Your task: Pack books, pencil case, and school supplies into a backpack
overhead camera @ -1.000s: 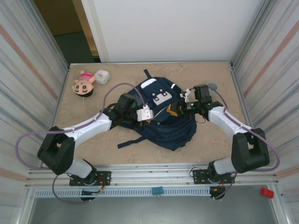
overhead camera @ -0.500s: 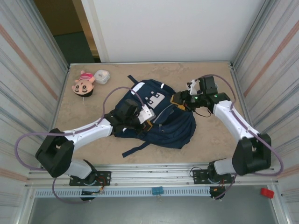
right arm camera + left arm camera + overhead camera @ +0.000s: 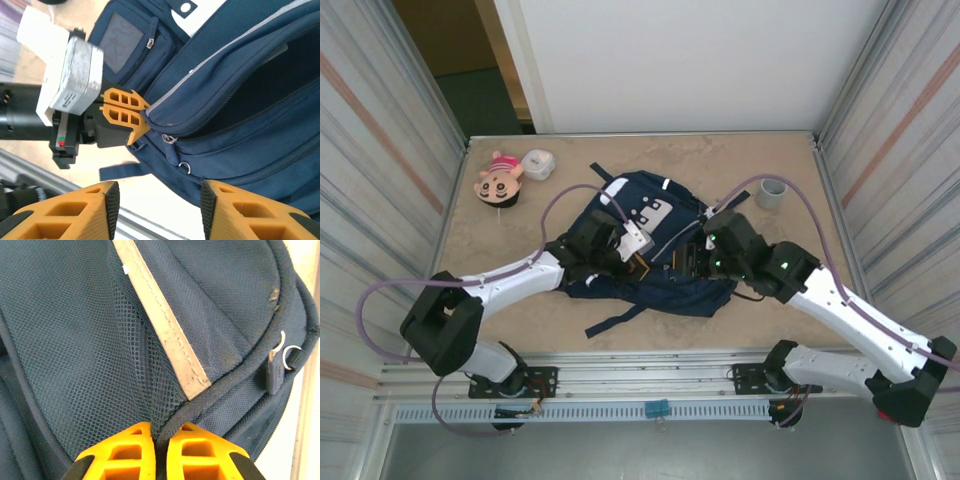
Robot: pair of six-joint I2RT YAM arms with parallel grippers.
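L grip (image 3: 160, 436) clamped on bag (image 3: 670, 295) rim, frame ctr | R grip (image 3: 156, 195) jaws apart, empty, near frame ctr | progress: mouth open, contents can't tell, zip-up likely left

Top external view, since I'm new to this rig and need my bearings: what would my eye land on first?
The navy blue backpack sprawls across the middle of the table. The left gripper is pinched shut on the piped rim of its gaping compartment, while the right gripper hovers open just beside it. A pink doll head sits in the far left corner and a grey cup far right.
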